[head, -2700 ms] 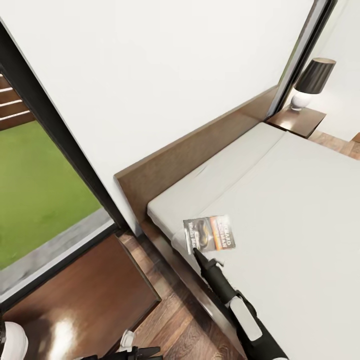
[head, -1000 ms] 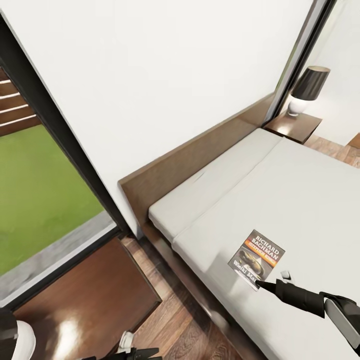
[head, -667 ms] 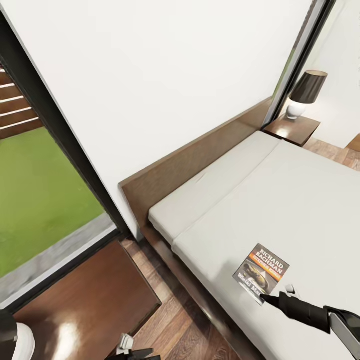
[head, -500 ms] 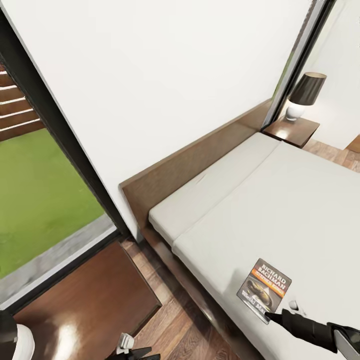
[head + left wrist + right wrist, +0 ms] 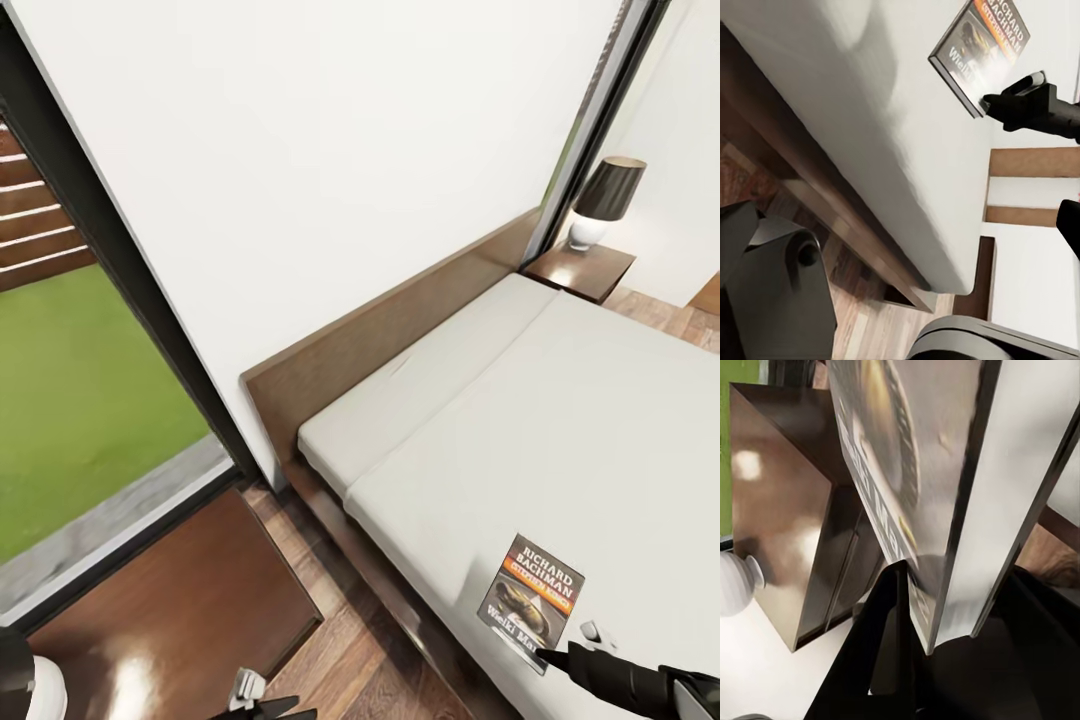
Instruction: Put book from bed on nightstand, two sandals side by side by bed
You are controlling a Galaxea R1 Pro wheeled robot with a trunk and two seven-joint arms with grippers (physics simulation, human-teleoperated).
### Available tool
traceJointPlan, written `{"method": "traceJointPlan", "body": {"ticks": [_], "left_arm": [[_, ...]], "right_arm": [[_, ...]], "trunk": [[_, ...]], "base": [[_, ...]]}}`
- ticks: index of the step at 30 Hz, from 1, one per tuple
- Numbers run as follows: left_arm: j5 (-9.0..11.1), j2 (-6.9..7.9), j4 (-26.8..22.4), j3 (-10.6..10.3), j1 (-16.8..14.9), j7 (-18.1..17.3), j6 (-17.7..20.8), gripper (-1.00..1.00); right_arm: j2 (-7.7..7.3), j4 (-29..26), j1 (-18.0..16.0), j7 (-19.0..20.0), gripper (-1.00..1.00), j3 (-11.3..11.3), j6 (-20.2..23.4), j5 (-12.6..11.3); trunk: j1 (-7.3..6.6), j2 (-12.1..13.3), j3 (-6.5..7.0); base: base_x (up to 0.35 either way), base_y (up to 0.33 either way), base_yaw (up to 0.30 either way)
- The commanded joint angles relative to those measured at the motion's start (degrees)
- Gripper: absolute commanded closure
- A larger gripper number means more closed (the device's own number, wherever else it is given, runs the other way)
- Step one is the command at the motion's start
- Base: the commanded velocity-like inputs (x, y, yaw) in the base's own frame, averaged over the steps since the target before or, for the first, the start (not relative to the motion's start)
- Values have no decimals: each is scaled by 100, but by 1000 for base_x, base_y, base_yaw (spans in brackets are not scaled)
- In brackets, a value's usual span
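One book: the book [image 5: 533, 600] sits over the bed [image 5: 560, 420] near its side edge, pinched at a bottom corner.
Right hand [image 5: 560, 655]: narrow, clamped on that corner.
Left hand [image 5: 262, 700]: empty.
Nightstand [image 5: 170, 600]: near, lower left.
Risk: corner grip is shallow; swinging could twist the book loose onto the floor.

A big white wall [image 5: 330, 150] fills the top of the frame. At left, a dark window [image 5: 90, 330] shows green grass. A lamp [image 5: 605, 200] stands upper right. Brown floor [image 5: 340, 650] lies below.
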Motion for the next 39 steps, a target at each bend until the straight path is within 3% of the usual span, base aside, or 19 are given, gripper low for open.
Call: {"method": "traceJointPlan", "body": {"ticks": [1, 8, 12, 16, 19, 34, 39], "left_arm": [[59, 5, 10, -33, -4, -8, 58, -100], [61, 1, 65, -28, -3, -9, 57, -100], [61, 1, 69, -28, -3, -5, 57, -100], [61, 1, 71, -28, -3, -6, 57, -100], [61, 1, 72, -28, -3, -7, 57, -100], [61, -4, 80, -36, -3, -6, 64, -100], [61, -15, 80, -44, -3, -10, 58, -100]], "right_arm": [[-6, -1, -4, -2, 100, 32, 45, -59], [-6, -15, -2, 9, 100, 33, 43, -58], [-6, -57, -2, 268, 100, 39, 43, -60], [-7, -73, -4, 1188, 100, 47, 43, -56], [-6, -58, -1, 1630, 100, 60, 43, -42], [-6, -43, -4, 1824, 100, 89, 35, 225], [-6, -56, -4, 2257, 100, 205, 27, 239]], "trunk": [[1, -5, 5], [1, -5, 70], [1, -5, 108], [1, -5, 146], [1, -5, 174], [1, -5, 315], [1, -5, 362]], "base": [[0, 0, 0], [0, 0, 0], [0, 0, 0], [0, 0, 0], [0, 0, 0], [0, 0, 0], [0, 0, -41]]}}
